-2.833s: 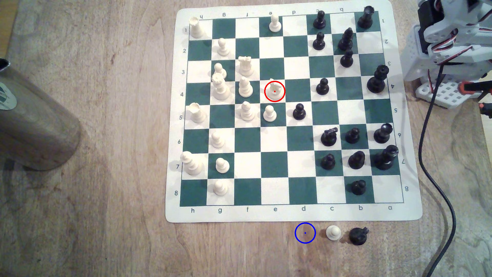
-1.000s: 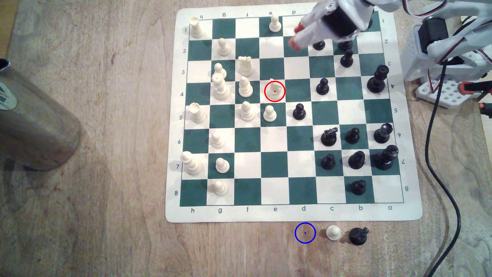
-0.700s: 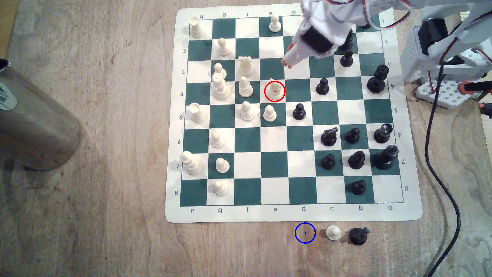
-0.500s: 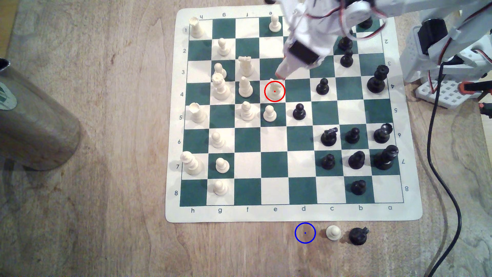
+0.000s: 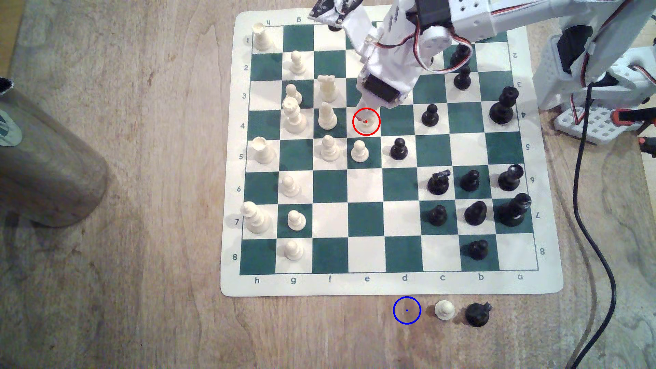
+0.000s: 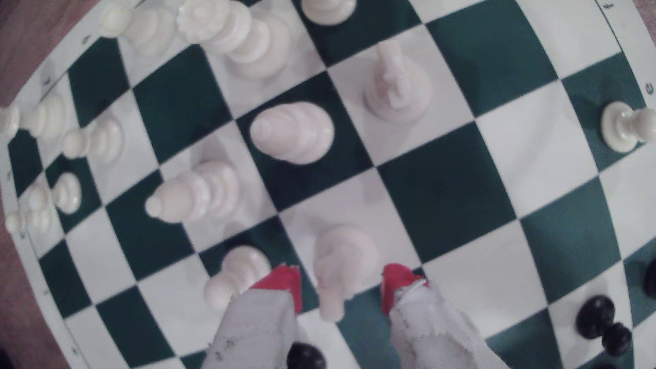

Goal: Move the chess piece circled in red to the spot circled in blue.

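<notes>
Exterior view, from its left edge: a brown cardboard tube [image 5: 46,166] lies on the wooden table [image 5: 159,248], well apart from the chess mat [image 5: 390,284]; on the mat's left half stand the cream pieces, among them a rook [image 5: 261,36] at the top corner, a bishop [image 5: 327,116] on the fourth row and a cream pawn [image 5: 359,151] on the fifth row; just beside that bishop, toward the exterior view's right, the white knight [image 5: 368,125] stands inside the red ring on a light square, its top covered by the arm; the gripper [image 5: 365,119] comes down over it from the white arm [image 5: 472,21], which reaches in from the upper right; a black pawn [image 5: 398,149] stands diagonally below the knight, and the other black pieces fill the mat's right half; below the mat's lower edge, on bare wood, sits the blue ring [image 5: 406,310], with a captured cream pawn [image 5: 444,310] just beside it and a black knight [image 5: 477,314] further right; a black cable [image 5: 589,241] curves down the right side.

Wrist view: the two red-tipped fingers [image 6: 284,284] stand spread apart, one on each side of the white knight [image 6: 340,262], with a gap visible between each tip and the piece, so the pincer is released and grips nothing; the knight stands upright on its square.
</notes>
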### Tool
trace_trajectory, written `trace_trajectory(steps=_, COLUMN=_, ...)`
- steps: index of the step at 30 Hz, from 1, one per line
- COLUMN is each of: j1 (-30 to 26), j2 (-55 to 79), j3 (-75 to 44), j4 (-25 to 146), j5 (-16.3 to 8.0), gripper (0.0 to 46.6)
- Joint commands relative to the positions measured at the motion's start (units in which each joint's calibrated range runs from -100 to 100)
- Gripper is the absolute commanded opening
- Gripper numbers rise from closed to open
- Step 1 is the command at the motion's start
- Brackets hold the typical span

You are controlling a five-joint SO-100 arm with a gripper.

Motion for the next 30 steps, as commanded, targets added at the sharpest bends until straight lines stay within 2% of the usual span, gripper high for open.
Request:
trace_trajectory(steps=1, j1=-0.18, j2=-0.18, j3=-4.47, j4=-0.76, j5=-0.34, gripper=11.7)
trace_trajectory(steps=23, j1=-2.44, j2=5.43, j3=-7.55, j4=-1.58, j5=-1.47, gripper=10.1)
trace_trajectory(steps=27, j1=-2.29, j2=5.68, j3=-7.46, j4=-1.25, j5=-1.37, gripper=8.7)
trace_trajectory(steps=30, j1=-2.21, j2=5.68, j3=-7.37, j4=-1.17, j5=-1.17, gripper=2.9)
